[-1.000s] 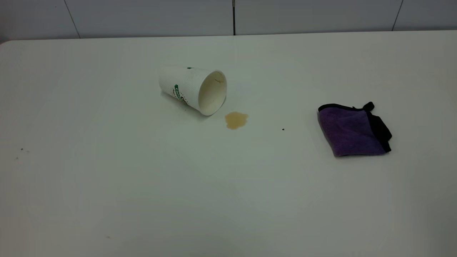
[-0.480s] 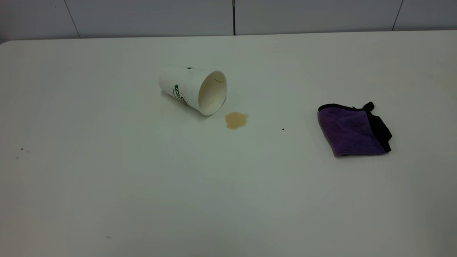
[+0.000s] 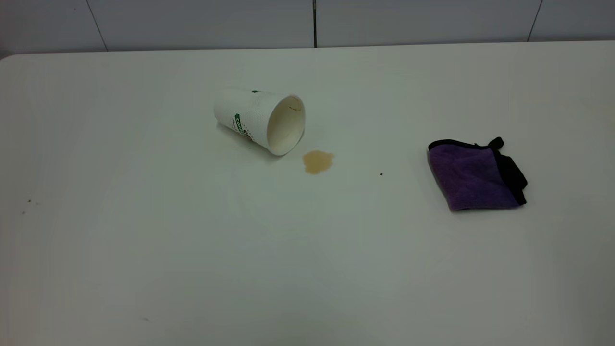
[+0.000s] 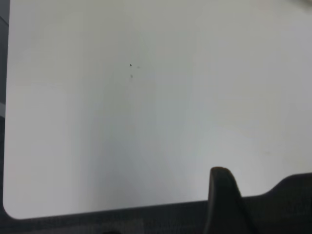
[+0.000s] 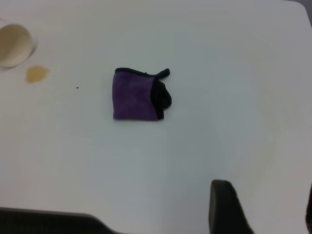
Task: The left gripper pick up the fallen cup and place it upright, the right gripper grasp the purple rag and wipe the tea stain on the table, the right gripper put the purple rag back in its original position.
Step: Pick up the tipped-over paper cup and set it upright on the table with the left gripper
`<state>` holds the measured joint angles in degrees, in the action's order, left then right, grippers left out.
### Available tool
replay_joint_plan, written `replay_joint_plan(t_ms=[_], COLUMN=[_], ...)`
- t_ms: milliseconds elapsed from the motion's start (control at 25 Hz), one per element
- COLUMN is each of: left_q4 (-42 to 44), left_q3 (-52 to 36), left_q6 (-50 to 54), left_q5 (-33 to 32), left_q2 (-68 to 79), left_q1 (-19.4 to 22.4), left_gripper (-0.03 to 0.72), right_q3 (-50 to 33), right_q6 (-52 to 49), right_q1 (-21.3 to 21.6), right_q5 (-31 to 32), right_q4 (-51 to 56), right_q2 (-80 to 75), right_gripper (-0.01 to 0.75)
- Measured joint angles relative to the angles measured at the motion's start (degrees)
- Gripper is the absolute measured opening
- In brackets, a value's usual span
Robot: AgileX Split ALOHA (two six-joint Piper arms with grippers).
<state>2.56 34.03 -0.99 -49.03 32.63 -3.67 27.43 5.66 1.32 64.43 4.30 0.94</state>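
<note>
Nothing looks done yet: fallen cup [image 3: 259, 120] lies sideways on the counter [image 3: 144, 240] beside the tea stain [image 3: 317, 161], purple rag [image 3: 473, 177] well apart, ungrasped. Neither pincer's opening can be told.

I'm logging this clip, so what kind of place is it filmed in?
Probably a lab or test bench: a plain white table against a bare panelled wall, holding only a fallen cup, a tea stain and a purple rag.

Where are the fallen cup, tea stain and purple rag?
fallen cup [image 3: 250, 117], exterior view, on its ribbed white side wall.
tea stain [image 3: 317, 161], exterior view, middle of the brown blot.
purple rag [image 5: 132, 95], right wrist view, on the purple face.
</note>
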Motion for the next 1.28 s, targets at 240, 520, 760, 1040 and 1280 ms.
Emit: replay_joint_plan(t_ms=[240,520,760,1040,1280], left_q4=[0.0,1.2,6.0,15.6,28.7], left_q3=[4.4,10.3,18.8,33.6,47.4], left_q6=[-0.2,-1.4,1.0,8.2,20.4], left_q5=[10.6,19.0,22.3,21.1,15.6], left_q2=[21.2,40.5,57.5,75.6,89.2], left_q1=[-0.2,-8.5,-16.9,-26.1,-33.7], left_gripper=[0.458,0.458,0.458,0.458,0.458], right_q3=[0.0,0.0,0.0,0.0,0.0], right_q6=[0.0,0.0,0.0,0.0,0.0], right_q1=[0.0,0.0,0.0,0.0,0.0], right_q5=[0.0,0.0,0.0,0.0,0.0], right_q4=[0.0,0.0,0.0,0.0,0.0], right_q2=[0.0,0.0,0.0,0.0,0.0], right_gripper=[0.429,0.429,0.429,0.429,0.429])
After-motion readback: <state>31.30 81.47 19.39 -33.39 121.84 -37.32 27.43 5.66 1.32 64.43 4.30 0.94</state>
